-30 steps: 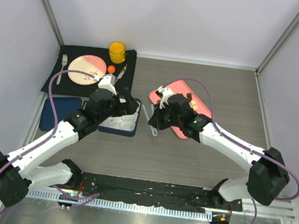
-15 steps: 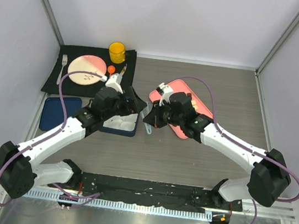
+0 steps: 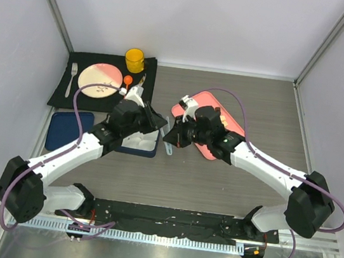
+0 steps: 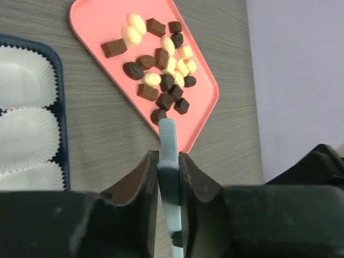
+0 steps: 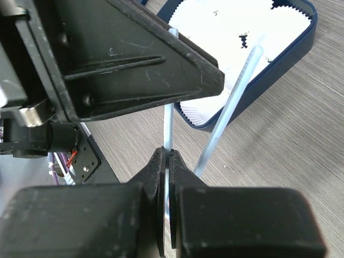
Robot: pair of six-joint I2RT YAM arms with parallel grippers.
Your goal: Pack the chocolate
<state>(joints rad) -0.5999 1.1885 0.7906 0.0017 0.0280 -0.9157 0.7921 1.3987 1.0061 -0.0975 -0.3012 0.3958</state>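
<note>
The chocolate (image 4: 161, 59), dark brown and cream pieces, lies heaped on a pink tray (image 4: 97, 21) right of centre (image 3: 187, 109). Between the arms stand light-blue tongs (image 3: 169, 143), tips toward the tray. My left gripper (image 4: 169, 161) is shut on the tongs (image 4: 167, 134) near the tip of one leg, both jaws pressing it. My right gripper (image 5: 167, 156) is shut on one thin leg of the tongs (image 5: 168, 126); the other leg slants free over the box. The blue box (image 4: 60, 107) holds white paper cups (image 4: 24, 91), with no chocolate in those I see.
A black placemat at the back left carries a pink plate (image 3: 100, 80), a fork (image 3: 72, 79), a yellow cup (image 3: 135, 59) and a small orange thing (image 3: 127, 80). A dark blue lid (image 3: 66, 128) lies left of the box (image 3: 137, 148). Grey walls close both sides.
My left gripper swung right from over the box to the tongs and closed its wide-open jaws on them. My right gripper kept its hold and shifted slightly left.
</note>
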